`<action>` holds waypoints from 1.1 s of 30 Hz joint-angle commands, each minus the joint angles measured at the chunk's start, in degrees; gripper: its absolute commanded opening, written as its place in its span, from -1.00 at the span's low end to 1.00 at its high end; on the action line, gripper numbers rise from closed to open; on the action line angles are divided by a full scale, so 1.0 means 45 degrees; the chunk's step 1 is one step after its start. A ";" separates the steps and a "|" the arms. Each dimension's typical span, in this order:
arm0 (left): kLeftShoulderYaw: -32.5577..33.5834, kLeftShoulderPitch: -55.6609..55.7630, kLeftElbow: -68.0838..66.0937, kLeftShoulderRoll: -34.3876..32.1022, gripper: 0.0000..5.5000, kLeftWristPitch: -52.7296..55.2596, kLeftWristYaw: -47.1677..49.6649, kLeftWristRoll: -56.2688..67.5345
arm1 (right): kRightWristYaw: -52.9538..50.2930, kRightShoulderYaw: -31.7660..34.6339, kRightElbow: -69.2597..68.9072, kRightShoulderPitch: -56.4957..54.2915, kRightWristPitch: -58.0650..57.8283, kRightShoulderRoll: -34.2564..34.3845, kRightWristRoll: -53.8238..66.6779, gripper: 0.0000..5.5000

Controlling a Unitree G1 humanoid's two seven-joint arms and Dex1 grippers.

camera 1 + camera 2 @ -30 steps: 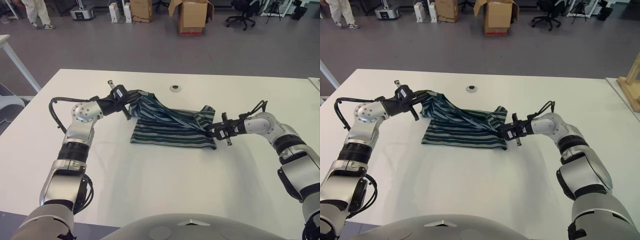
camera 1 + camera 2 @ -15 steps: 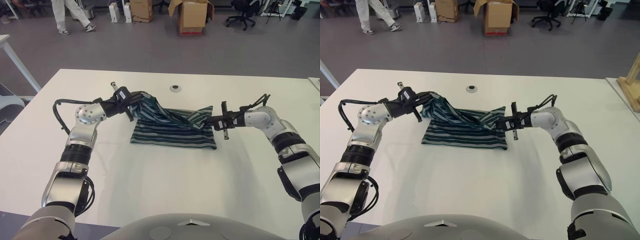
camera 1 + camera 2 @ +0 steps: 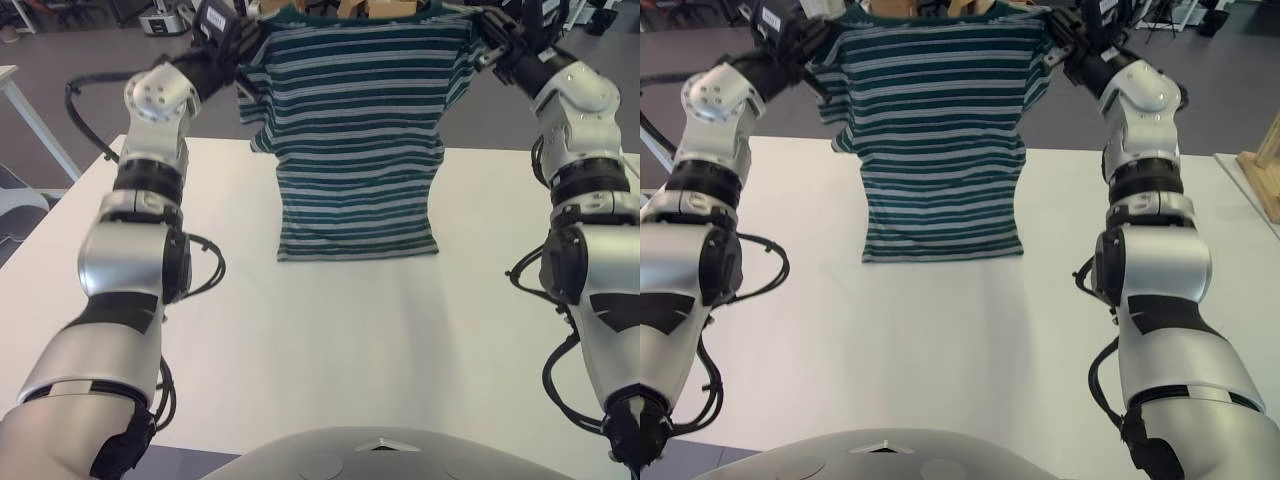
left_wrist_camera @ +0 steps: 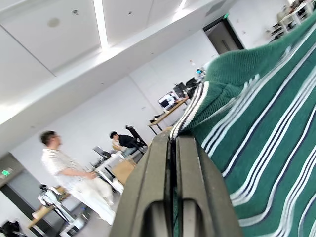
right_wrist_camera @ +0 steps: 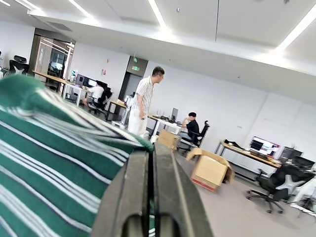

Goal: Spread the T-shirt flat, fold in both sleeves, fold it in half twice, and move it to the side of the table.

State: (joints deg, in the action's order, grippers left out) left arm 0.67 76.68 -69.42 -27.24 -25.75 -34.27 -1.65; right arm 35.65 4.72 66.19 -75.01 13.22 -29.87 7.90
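The green T-shirt (image 3: 355, 140) with white stripes hangs open and upright above the white table (image 3: 320, 360), held by its two shoulders. Its hem touches or nearly touches the tabletop. My left gripper (image 3: 238, 40) is raised high at the left and shut on the left shoulder. My right gripper (image 3: 490, 35) is raised high at the right and shut on the right shoulder. In the left wrist view the fingers (image 4: 195, 173) pinch the striped cloth (image 4: 256, 128). In the right wrist view the fingers (image 5: 168, 192) clamp the striped cloth (image 5: 54, 168).
The white table spreads wide in front of the shirt, with bare room on both sides. A wooden frame (image 3: 1265, 155) stands off the table's right edge. Another table's corner (image 3: 15, 95) shows at the far left.
Both grippers have lifted the T-shirt from a bunched heap on the table to head height, and it now hangs spread open. The head camera has not tilted.
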 commanded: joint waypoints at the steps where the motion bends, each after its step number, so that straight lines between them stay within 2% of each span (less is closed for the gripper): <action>1: -0.0515 0.2271 -0.1176 -0.0688 -1.00 0.0376 0.1122 -0.1336 | -0.0661 -0.0448 0.1213 -0.1977 -0.0070 -0.0347 -0.1251 -0.99; 6: -0.0935 0.3849 -0.1547 -0.1059 -1.00 0.0204 0.1955 -0.2485 | -0.1292 -0.0380 0.1780 -0.3487 0.0140 -0.0721 -0.2075 -0.99; 7: -0.0973 0.3661 -0.1439 -0.1145 -1.00 -0.0312 0.0968 -0.2437 | -0.0269 -0.0451 0.1634 -0.3324 0.0177 -0.0836 -0.2052 -0.99; 9: -0.0847 0.1988 -0.0772 -0.1164 -1.00 -0.1300 -0.4249 -0.1256 | 0.4015 -0.0759 0.0737 -0.1865 -0.0346 -0.1090 -0.1513 -0.99; 11: -0.1270 -0.0770 0.1155 -0.1214 -1.00 -0.0440 -0.9995 0.0365 | 0.8591 -0.1427 -0.2007 0.0849 -0.2350 -0.1613 -0.0370 -0.99; 12: -0.2632 -0.3214 0.4338 -0.2052 -1.00 0.1329 -1.1720 0.1789 | 1.0502 -0.2264 -0.5016 0.3113 -0.4250 -0.2478 0.0676 -0.99; 13: -0.4083 -0.5436 0.7852 -0.3307 -1.00 0.3234 -1.2567 0.3306 | 1.1719 -0.3032 -0.7877 0.5102 -0.6183 -0.3472 0.1839 -0.99; 14: -0.5204 -0.7268 1.1368 -0.4684 -1.00 0.5295 -1.2894 0.4999 | 1.2353 -0.3838 -1.0534 0.6831 -0.7845 -0.4773 0.3219 -0.99; 15: -0.5659 -0.8408 1.4032 -0.5647 -1.00 0.7059 -1.2938 0.6356 | 1.2595 -0.4378 -1.2365 0.7933 -0.9194 -0.5807 0.4394 -0.99; 18: -0.5531 -1.0016 1.7936 -0.6634 -1.00 0.9508 -1.2934 0.7725 | 1.2633 -0.4916 -1.5271 0.9668 -1.1282 -0.7517 0.6326 -0.99; 20: -0.5287 -1.1134 1.8988 -0.6321 -1.00 0.9670 -1.2788 0.7157 | 1.2631 -0.4687 -1.6779 1.1048 -1.2033 -0.7691 0.6442 -0.99; 23: -0.5104 -1.2894 1.9659 -0.6085 -1.00 0.9395 -1.2203 0.6143 | 1.1978 -0.3876 -1.8890 1.3346 -1.2992 -0.7171 0.6570 -0.99; 28: -0.5139 -1.6404 2.2350 -0.7527 -1.00 1.0384 -1.1572 0.5528 | 0.9620 -0.3187 -2.0750 1.6811 -1.2514 -0.6563 0.5558 -0.99; 30: -0.5112 -1.7552 2.2917 -0.7924 -1.00 1.0537 -1.0849 0.4923 | 0.8948 -0.3246 -2.1377 1.7881 -1.2488 -0.6994 0.4950 -0.99; 31: -0.5033 -1.8257 2.3177 -0.8313 -1.00 1.0699 -1.0626 0.4869 | 0.9102 -0.3295 -2.1577 1.8425 -1.2415 -0.7537 0.4785 -0.90; 33: -0.4865 -1.9237 2.3449 -0.9088 -0.86 1.0795 -1.0583 0.4767 | 0.9559 -0.3174 -2.1867 1.9177 -1.2412 -0.8354 0.4874 -0.79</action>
State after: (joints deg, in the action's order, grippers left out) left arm -22.29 -7.12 34.81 -64.61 22.27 -82.41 21.18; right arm 77.38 -10.42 -30.64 9.40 -43.04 -64.00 30.14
